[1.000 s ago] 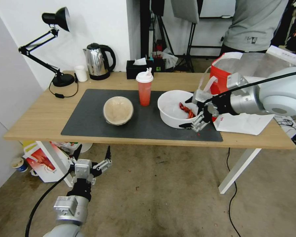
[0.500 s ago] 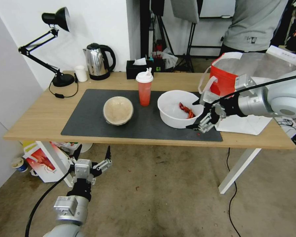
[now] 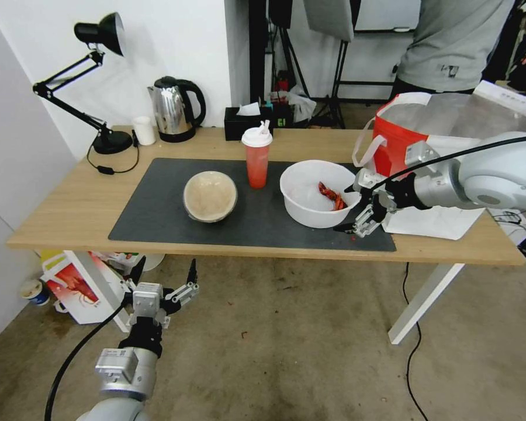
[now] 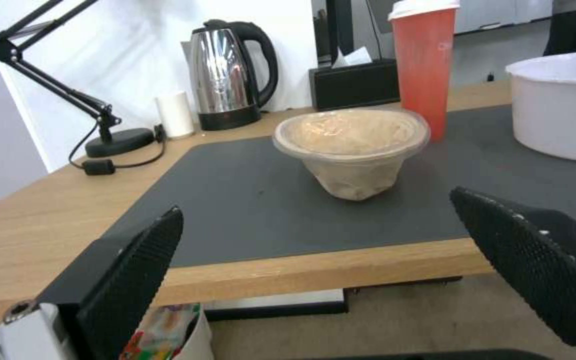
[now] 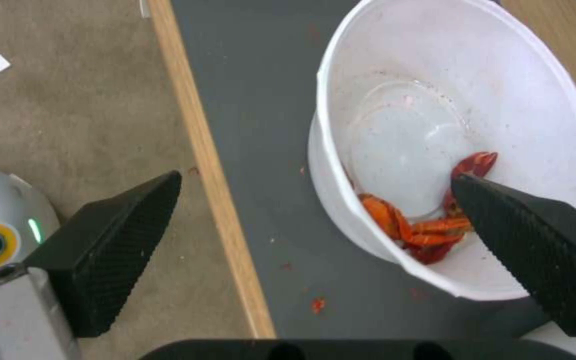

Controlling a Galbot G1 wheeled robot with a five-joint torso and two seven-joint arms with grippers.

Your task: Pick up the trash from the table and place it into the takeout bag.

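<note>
Right gripper [image 3: 352, 209]: fingers spread wide, holding nothing, at the near right rim of the white bowl [image 3: 317, 193]; one finger [image 5: 535, 250] over the bowl's inside, the other outside it.
White bowl: sat on the dark mat [image 3: 158, 216], red scraps [image 5: 421, 230] inside.
Drink cup [image 3: 256, 156]: upright, just beside the bowl.
Beige bowl [image 3: 210, 196]: mid-mat.
Takeout bag [image 3: 444, 131]: behind the right arm, mouth open.
Left gripper [image 3: 162, 279]: spread apart, empty, in front of the table [image 3: 58, 210] edge.
</note>
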